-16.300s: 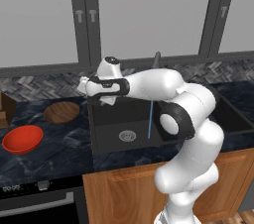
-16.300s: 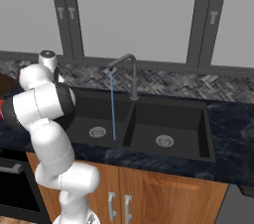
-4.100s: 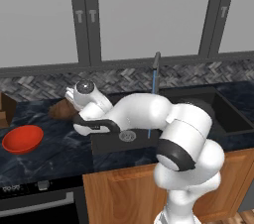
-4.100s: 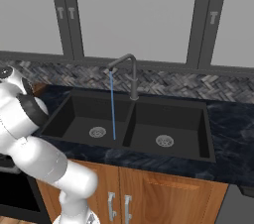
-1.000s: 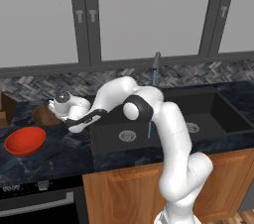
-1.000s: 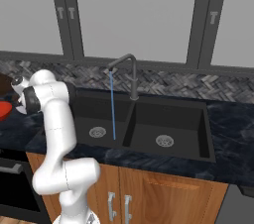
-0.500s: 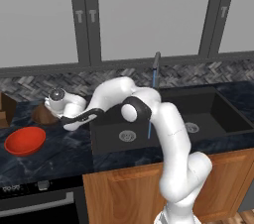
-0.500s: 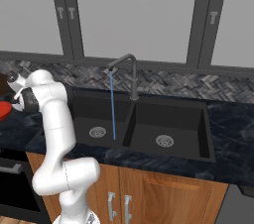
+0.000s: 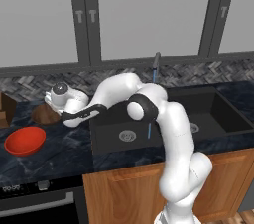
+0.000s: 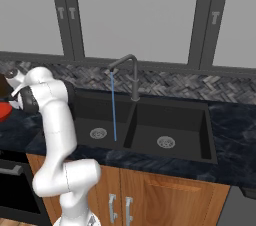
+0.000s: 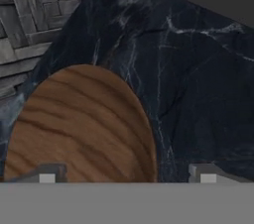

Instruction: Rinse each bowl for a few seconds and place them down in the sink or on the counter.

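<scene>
Two bowls are sitting on the desk left of the sink: wooden bowl beneath the wide, empty end effector, red bowl nearby, seemingly awaiting rinsing

The light is even and soft in all three views, with no clear source. The window panes in the upper half of both base views are flat pale grey, without glare. The sink is very dark and shows little detail inside. The arm has gentle shading and faint shadows. The hand view is coarse and blurry; the wooden bowl has soft grain.
</scene>
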Controlling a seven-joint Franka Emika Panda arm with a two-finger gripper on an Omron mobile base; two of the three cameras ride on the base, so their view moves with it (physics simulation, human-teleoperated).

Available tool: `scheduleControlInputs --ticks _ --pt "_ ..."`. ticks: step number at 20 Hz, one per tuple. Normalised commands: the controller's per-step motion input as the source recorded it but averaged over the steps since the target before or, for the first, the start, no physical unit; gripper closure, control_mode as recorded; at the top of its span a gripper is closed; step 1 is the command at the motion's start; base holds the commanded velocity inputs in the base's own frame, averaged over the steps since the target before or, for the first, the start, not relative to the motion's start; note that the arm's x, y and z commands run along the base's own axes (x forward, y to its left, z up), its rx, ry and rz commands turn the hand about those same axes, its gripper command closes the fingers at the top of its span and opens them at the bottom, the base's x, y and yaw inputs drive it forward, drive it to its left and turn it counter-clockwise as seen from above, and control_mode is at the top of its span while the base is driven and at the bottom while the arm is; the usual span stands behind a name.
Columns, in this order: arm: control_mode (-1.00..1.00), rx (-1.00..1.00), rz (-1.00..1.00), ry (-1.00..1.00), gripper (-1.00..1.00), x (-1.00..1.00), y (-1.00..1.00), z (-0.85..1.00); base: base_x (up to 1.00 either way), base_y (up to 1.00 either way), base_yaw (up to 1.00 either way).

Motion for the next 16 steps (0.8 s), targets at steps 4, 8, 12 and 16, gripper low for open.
scheduleControlInputs --ticks 4,8,12,16 --pt "-1.0 0.09 0.04 -0.01 -1.0 -0.52 -0.03 0.29 0.0 0.0 0.0" --pt "-1.0 0.1 0.09 0.0 -1.0 -0.57 -0.01 0.3 0.0 0.0 0.0" --pt "-1.0 0.1 0.12 0.04 -1.0 -0.51 -0.16 0.33 0.0 0.0 0.0" --pt "-1.0 0.09 0.12 0.09 -1.0 -0.5 -0.26 0.37 0.0 0.0 0.0"
